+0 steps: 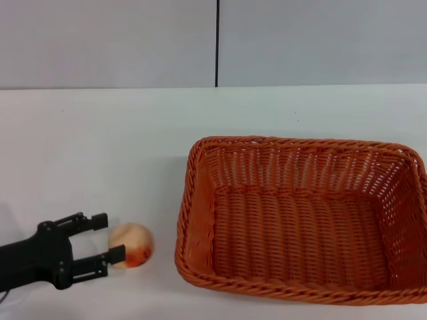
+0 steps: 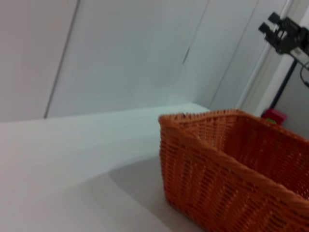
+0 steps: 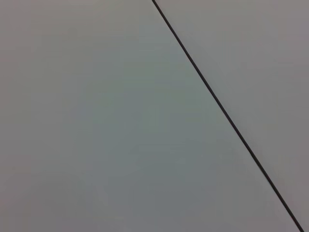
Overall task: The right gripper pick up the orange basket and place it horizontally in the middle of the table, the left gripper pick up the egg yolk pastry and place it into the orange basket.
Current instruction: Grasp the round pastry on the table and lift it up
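Observation:
The orange basket (image 1: 300,217) lies with its long side across the white table (image 1: 100,147), right of centre, and it holds nothing. Its corner fills the lower right of the left wrist view (image 2: 231,164). The egg yolk pastry (image 1: 131,245), a cream dome with an orange-red blotch, rests on the table near the front left, just left of the basket. My left gripper (image 1: 108,238) is open at table height, its two black fingers reaching either side of the pastry's left edge. The right gripper is at the top right of the left wrist view.
A pale wall with a dark vertical seam (image 1: 217,43) rises behind the table. The right wrist view shows only that wall and seam (image 3: 227,116). A black stand (image 2: 287,36) and a small red object (image 2: 274,115) are beyond the basket.

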Controlling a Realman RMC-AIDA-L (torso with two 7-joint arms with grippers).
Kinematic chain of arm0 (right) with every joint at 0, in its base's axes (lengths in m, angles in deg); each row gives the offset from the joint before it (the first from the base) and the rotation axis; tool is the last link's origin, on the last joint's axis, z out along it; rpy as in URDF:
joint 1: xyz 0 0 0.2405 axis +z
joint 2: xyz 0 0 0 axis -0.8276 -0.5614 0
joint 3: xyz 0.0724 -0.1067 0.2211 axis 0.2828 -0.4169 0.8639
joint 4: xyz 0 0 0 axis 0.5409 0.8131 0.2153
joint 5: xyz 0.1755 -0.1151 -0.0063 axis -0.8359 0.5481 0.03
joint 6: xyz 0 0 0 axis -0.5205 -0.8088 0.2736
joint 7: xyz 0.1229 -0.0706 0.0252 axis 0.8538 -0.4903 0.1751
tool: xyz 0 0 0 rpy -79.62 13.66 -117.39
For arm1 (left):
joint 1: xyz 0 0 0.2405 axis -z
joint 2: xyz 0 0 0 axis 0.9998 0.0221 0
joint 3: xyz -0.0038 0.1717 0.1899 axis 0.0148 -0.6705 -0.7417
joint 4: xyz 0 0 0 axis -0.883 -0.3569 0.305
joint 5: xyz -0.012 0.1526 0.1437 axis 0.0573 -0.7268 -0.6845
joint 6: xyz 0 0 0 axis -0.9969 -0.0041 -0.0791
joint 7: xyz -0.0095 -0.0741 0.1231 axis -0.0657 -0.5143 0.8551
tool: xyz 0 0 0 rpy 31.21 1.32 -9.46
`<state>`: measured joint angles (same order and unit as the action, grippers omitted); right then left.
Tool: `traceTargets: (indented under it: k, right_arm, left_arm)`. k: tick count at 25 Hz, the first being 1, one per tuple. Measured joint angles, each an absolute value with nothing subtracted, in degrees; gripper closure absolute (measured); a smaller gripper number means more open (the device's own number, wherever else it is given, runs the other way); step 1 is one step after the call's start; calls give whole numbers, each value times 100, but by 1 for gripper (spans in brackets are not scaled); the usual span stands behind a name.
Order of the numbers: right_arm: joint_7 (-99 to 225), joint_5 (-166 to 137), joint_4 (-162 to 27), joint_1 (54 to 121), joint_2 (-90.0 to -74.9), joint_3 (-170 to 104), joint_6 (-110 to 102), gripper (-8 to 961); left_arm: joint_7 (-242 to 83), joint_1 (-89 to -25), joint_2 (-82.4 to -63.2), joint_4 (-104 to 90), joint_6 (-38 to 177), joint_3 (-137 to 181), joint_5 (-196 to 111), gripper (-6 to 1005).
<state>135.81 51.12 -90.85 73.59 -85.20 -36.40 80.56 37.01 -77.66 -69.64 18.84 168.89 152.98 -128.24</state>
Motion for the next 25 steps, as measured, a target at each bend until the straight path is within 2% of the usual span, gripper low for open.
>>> traceTargets:
  k: [7,13,25]
  right_arm:
    - [13577,5126,-9077,7352,-8537,-3638,8041,416]
    - [13575,5130,-9077,7326,-8553,-3637,8041,415]
    - [13574,5131,-9077,7312,-8569,-3625,8044,416]
  left_arm:
    - [3691,-7722,-7091,1926,16680,15308,-13048,203]
    - [3664,-7696,-7114,1927,16562,15274,-13051,203]
    - [3855,-7683,-7134,1933,16581,15536,-13052,510]
